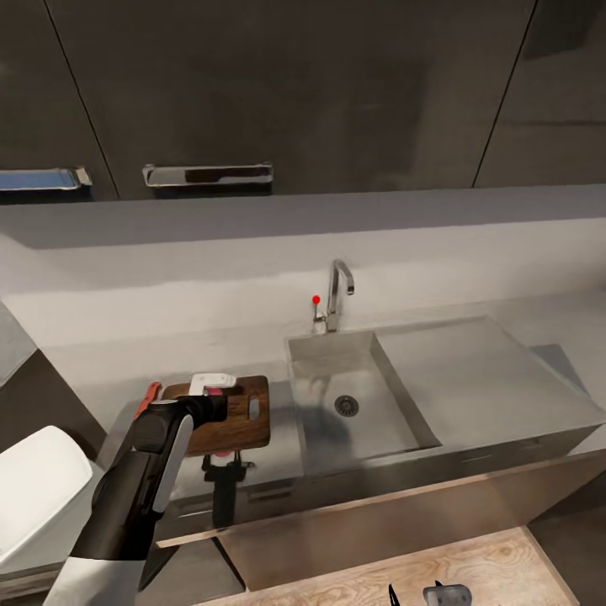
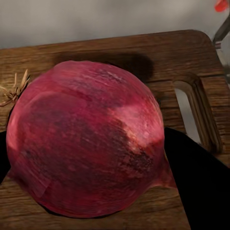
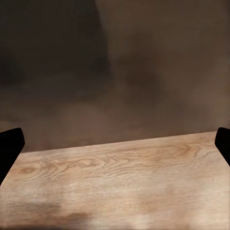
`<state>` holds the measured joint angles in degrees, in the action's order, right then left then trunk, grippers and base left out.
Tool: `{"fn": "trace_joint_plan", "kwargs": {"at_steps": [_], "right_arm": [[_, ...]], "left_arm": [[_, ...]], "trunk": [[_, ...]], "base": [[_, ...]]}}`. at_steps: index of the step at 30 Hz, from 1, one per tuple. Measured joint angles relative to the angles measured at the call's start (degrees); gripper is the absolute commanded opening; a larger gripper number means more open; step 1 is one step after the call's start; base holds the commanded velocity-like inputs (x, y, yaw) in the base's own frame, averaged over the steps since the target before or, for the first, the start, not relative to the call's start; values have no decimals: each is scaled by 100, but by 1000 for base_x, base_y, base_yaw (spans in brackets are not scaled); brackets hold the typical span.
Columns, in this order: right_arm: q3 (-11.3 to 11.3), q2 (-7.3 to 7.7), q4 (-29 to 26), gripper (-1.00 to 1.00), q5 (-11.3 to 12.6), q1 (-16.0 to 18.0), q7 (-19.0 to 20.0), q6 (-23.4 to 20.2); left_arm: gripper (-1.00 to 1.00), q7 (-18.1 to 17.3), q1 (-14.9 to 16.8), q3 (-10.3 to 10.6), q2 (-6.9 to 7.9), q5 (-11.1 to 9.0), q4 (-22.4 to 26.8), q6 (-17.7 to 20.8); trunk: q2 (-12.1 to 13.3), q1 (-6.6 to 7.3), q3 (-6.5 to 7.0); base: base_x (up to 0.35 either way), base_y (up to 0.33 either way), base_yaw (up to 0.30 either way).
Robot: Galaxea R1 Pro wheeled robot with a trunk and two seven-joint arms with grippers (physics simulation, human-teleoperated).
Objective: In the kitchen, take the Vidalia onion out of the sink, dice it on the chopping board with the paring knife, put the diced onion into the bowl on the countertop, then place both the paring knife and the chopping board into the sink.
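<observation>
The left gripper (image 2: 91, 211) grasps the onion (image 2: 86, 139) over the chopping board (image 1: 240, 425) near the table's front edge, ready for dicing, while the right gripper (image 3: 115, 143) hangs released.

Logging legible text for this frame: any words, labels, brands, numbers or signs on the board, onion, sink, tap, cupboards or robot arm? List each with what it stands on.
None: nothing readable in these pictures.
The chopping board, the onion, the sink, the tap with its red knob, and the left arm carry no lettering.
The cupboard handles show only blurred reflections, no text.
</observation>
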<state>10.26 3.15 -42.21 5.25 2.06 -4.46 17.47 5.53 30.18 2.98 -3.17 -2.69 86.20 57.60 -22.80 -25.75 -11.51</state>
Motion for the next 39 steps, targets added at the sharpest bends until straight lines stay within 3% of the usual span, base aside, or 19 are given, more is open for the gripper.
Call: {"fn": "trace_joint_plan", "kwargs": {"at_steps": [15, 26, 39], "right_arm": [[0, 0, 1, 100, 0, 0, 0, 1], [0, 0, -1, 100, 0, 1, -3, 7], [-1, 0, -2, 100, 0, 0, -5, 2]], "left_arm": [[-100, -1, 0, 3, 0, -1, -29, 0], [-100, -2, -1, -1, -3, -1, -29, 0], [-100, 4, 0, 3, -8, 1, -40, -5]], "trunk": [[-1, 0, -61], [0, 0, -61], [-1, 0, -61]], "base": [[4, 6, 1], [0, 0, 186], [5, -3, 12]]}}
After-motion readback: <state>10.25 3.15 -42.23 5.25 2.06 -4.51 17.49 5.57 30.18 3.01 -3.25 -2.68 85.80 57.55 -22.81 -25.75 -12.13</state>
